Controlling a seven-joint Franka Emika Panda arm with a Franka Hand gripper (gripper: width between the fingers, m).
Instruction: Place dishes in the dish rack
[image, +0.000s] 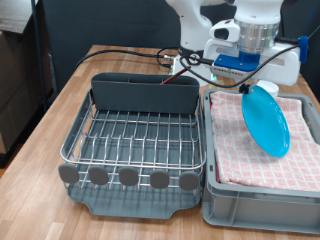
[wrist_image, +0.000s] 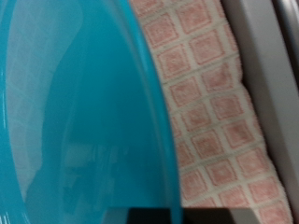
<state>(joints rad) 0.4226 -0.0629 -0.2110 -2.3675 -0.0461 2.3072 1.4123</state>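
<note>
Blue plate (image: 268, 119) hung tilted over the checkered cloth (image: 240, 140) at right of the frame, clamped at its top edge by my gripper (image: 250, 84). Wire dish rack (image: 135, 140) at left held nothing I could see, so the job had barely started.

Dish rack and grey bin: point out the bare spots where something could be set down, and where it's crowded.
The dish rack has an open wire floor between its tall grey holder and the row of knobs. The checkered cloth shows bare on the exterior view's right. It is crowded on the right, where the gripper holds the blue plate tilted over the grey bin.
</note>
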